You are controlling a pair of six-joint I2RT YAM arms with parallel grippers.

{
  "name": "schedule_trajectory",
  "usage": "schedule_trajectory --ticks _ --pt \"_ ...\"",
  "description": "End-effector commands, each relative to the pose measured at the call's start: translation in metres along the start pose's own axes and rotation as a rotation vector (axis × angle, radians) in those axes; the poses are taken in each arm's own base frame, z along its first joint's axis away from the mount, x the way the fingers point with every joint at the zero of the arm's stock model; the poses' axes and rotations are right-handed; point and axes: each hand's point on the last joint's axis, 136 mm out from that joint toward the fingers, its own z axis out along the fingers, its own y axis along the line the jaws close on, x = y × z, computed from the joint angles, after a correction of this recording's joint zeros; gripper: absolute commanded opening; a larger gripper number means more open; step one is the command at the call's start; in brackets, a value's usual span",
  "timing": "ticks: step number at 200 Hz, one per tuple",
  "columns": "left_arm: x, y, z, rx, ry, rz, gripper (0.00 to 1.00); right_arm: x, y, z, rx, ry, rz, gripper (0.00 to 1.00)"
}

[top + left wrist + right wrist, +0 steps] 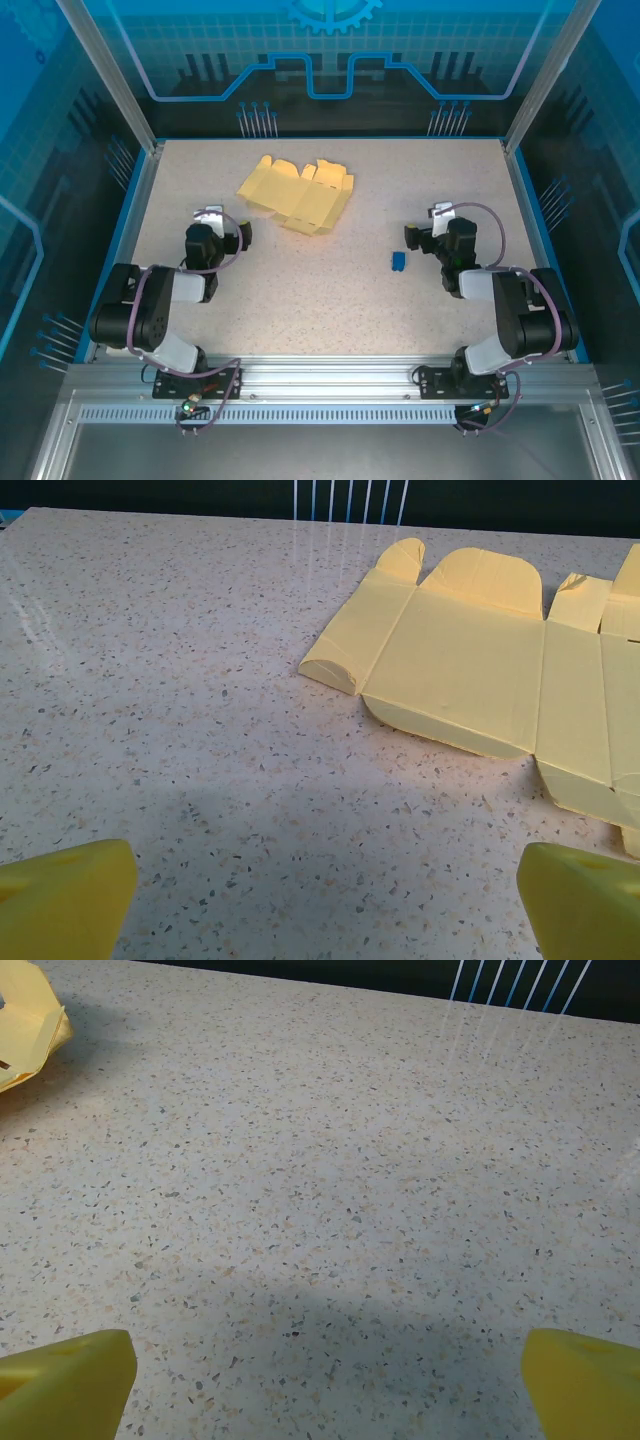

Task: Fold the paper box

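Left wrist, paper box point(470, 680) cropped rightward, left pincer point(325, 905) released, right pincer point(325, 1385) released.

The table point(330, 300) lies mostly bare between the two arms. Ahead of the left gripper point(322, 905), its fingers spread wide, the speckled top is open as far as the paper box point(470, 670), which lies flat ahead and to the right. In front of the right gripper point(322, 1385), spread just as wide, the surface is open, with the paper box's corner at the far left. A small blue object point(398, 261) lies on the table near the right arm, on its left. Dark walls point(320, 90) close the table in at the back and sides.
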Motion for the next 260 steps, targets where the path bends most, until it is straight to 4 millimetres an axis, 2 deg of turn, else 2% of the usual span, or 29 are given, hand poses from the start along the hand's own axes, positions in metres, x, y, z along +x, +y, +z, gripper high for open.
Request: schedule_trajectory --ticks 1,233,260 --pt "-0.0087 0.0024 -0.0007 -0.002 -0.038 -0.009 0.99 -0.0081 0.0020 0.0001 -0.013 -0.030 0.006 1.00" --pt "-0.0091 0.0018 -0.0007 0.004 -0.038 -0.012 0.99 -0.0074 0.0014 0.0000 -0.020 -0.028 0.011 1.00" --pt "-0.0116 0.0107 -0.0027 -0.038 -0.050 -0.035 0.99 -0.0125 -0.0034 -0.0011 0.013 -0.027 0.023 1.00"
